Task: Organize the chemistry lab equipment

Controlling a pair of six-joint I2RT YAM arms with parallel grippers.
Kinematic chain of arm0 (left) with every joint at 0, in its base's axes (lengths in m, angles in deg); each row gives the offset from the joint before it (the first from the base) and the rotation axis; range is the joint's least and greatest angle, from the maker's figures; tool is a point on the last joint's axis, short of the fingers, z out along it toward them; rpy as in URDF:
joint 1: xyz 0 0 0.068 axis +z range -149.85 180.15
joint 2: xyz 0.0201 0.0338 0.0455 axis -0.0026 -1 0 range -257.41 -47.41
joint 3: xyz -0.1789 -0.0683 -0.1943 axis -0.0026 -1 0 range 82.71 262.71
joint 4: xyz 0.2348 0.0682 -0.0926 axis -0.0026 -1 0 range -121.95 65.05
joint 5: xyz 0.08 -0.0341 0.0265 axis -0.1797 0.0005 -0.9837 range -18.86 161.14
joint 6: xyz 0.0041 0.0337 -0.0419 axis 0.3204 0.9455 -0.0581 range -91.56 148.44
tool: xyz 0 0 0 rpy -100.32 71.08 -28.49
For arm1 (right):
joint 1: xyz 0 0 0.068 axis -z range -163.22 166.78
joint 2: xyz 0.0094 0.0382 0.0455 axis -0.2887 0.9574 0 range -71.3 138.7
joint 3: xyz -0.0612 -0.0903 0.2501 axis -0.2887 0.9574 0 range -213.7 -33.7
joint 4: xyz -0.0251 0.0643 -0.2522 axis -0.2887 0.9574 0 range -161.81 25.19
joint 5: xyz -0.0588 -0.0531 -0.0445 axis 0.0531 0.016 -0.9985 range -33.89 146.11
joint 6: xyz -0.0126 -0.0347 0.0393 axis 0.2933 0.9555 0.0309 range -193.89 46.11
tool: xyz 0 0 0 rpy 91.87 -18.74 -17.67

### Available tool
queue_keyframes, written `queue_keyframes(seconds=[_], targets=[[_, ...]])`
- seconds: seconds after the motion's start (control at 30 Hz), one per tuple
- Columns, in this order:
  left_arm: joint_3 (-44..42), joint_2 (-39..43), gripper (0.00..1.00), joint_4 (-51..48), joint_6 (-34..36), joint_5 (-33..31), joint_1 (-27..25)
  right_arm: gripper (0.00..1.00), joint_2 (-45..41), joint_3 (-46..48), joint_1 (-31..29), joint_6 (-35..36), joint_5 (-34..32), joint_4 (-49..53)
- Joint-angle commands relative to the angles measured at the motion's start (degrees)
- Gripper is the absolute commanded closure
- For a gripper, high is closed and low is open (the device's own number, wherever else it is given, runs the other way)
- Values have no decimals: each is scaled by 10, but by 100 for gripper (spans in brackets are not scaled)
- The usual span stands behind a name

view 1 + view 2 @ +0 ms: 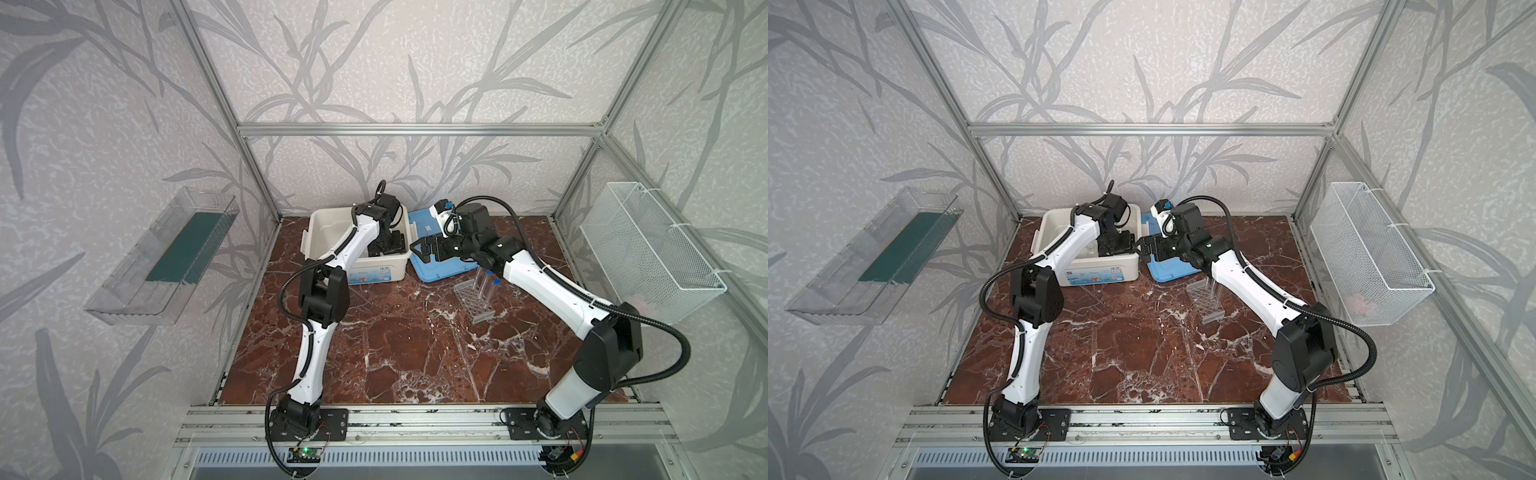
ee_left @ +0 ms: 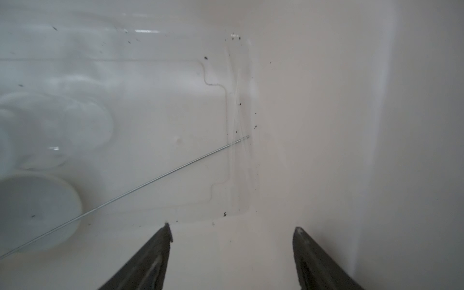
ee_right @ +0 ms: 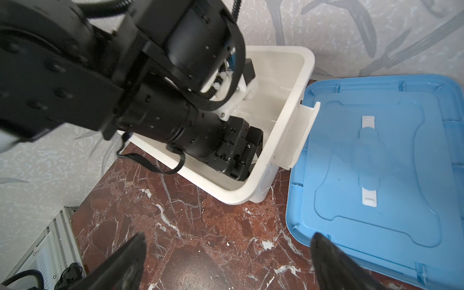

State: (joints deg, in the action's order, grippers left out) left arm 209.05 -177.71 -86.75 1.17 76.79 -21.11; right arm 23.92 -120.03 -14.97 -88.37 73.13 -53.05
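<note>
pale walls [image 1: 374, 62] carry a grey leaf pattern behind an aluminium frame [image 1: 415, 129]. the counter [image 1: 415, 353] is red-brown marble veined white. a clear shelf [image 1: 124, 299] hangs on one side wall, a white wire basket [image 1: 640, 249] opposite.

Clear blue-capped test tubes [image 1: 493, 291] are seen standing upright in a clear grid-holed plastic rack [image 1: 471, 306] on the counter [image 1: 395, 353], while a thin metal rod [image 2: 150, 179] is laid slantwise on the floor of a white plastic tub [image 2: 326, 125], crossing a small round white dish [image 2: 37, 208] beside a blurred clear glass jar [image 2: 50, 125].
</note>
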Motion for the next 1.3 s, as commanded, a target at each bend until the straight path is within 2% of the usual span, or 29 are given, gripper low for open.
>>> queue_keyframes(seconds=[0.0, 0.1, 0.27, 0.43, 0.47, 0.6, 0.7, 0.83, 0.9, 1.0, 1.13, 1.27], targets=[[6, 67, 15, -25, -4, -28, 2, 1, -9, -33, 8, 20, 2, 25], [-28, 117, 1, 2, -2, -19, 1, 1, -9, -56, 22, 27, -5, 55], [-135, 234, 1, 86, -1, -6, -2, 1, -16, -72, 57, 31, -21, 89], [-241, 330, 1, 156, -34, 66, -5, 1, 5, -85, 103, 42, -33, 129], [-257, 347, 1, 163, -36, 72, -13, 1, 11, -88, 112, 45, -39, 140], [-295, 395, 1, 182, -36, 11, -78, 1, 22, -80, 145, 52, -44, 151], [-361, 433, 1, 258, -78, 63, -96, 1, 57, -83, 172, 51, -42, 170], [-406, 448, 1, 293, -85, 64, -144, 0, 88, -79, 202, 56, -48, 179], [-423, 449, 1, 299, -94, 78, -150, 2, 107, -81, 215, 58, -46, 182], [-481, 459, 1, 369, -135, 118, -150, 5, 140, -88, 233, 53, -40, 186], [-501, 451, 1, 395, -147, 129, -156, 15, 192, -123, 242, 53, -45, 211], [-512, 433, 1, 417, -160, 138, -164, 30, 252, -174, 245, 62, -78, 247]])
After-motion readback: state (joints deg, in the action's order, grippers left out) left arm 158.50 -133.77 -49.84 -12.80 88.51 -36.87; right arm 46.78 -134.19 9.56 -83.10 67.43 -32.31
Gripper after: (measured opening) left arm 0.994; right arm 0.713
